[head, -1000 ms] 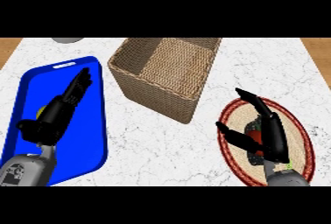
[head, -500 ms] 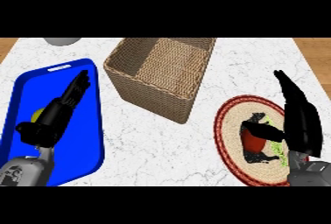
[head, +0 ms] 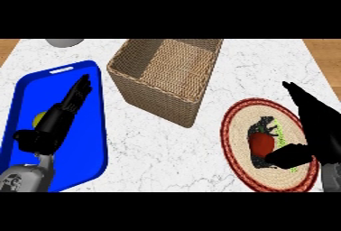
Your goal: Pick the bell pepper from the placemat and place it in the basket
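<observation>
**Pepper still on placemat, right hand beside it**

Red bell pepper point(head: 262, 143) sits on the round woven placemat point(head: 243, 173), right side of the white marbled desk point(head: 166, 153). Green bit of the placemat's print shows at the pepper's upper right. Pepper is not lifted; it lies on the mat surface near the mat's centre.

Right hand point(head: 320, 131) comes in from the lower right, over the placemat's right half. Fingers run straight, pointing up-view, released, not wrapped round anything. Its thumb point(head: 290, 154) sticks out toward the left, just beside the pepper's lower right; can't tell if it touches.

Wicker basket point(head: 166, 76) stands upper centre, tilted in view, open top, nothing visible inside. It is well apart from the pepper, left and above the placemat.

Left hand point(head: 57, 119) rests over the blue tray point(head: 90, 153) at the left, fingers straight and relaxed, pointing up-right, holding nothing. A small yellow thing point(head: 39, 118) peeks out beside that hand on the tray. Grey rounded object point(head: 64, 42) at the top-left edge, cut off.
</observation>
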Robot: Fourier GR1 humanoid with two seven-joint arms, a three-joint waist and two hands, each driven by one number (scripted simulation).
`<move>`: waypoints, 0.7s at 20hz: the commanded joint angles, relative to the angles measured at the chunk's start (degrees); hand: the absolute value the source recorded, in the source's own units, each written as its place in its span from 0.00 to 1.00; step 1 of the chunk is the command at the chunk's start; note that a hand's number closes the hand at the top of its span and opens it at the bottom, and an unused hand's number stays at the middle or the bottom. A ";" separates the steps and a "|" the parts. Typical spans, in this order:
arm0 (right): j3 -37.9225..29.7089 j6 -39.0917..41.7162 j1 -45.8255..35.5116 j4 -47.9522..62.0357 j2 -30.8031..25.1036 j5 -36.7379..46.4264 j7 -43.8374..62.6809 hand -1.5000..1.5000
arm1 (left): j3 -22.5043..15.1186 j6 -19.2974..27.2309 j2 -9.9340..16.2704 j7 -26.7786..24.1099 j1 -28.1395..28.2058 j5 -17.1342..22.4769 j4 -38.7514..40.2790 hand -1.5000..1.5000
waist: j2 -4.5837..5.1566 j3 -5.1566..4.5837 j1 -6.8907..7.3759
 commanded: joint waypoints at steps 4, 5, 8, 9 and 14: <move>-5.04 15.58 -4.70 -14.04 -1.01 -15.11 21.34 0.00 | -0.01 0.43 -1.39 0.91 -3.39 -0.94 2.19 0.50 | 0.44 0.20 -0.10; -7.67 15.27 -2.34 -15.64 -2.52 -17.13 20.28 0.00 | 0.40 0.07 -1.23 -1.28 -1.79 -1.24 2.54 0.50 | 0.48 0.28 0.03; -5.74 13.11 1.73 -19.79 -3.27 -16.39 22.92 0.00 | -0.74 0.15 -1.52 0.52 2.78 -0.90 -3.53 0.50 | 0.32 0.30 0.83; -9.27 14.40 4.72 -22.42 -6.17 -19.30 20.84 0.00 | 1.32 -1.36 -0.07 0.22 0.01 0.15 -0.76 0.50 | 0.37 0.31 -0.16; -10.36 10.58 7.44 -25.46 -5.65 -19.09 22.05 0.00 | 0.46 -1.72 -1.16 -0.85 2.08 -1.04 -1.88 0.50 | 0.55 0.34 0.60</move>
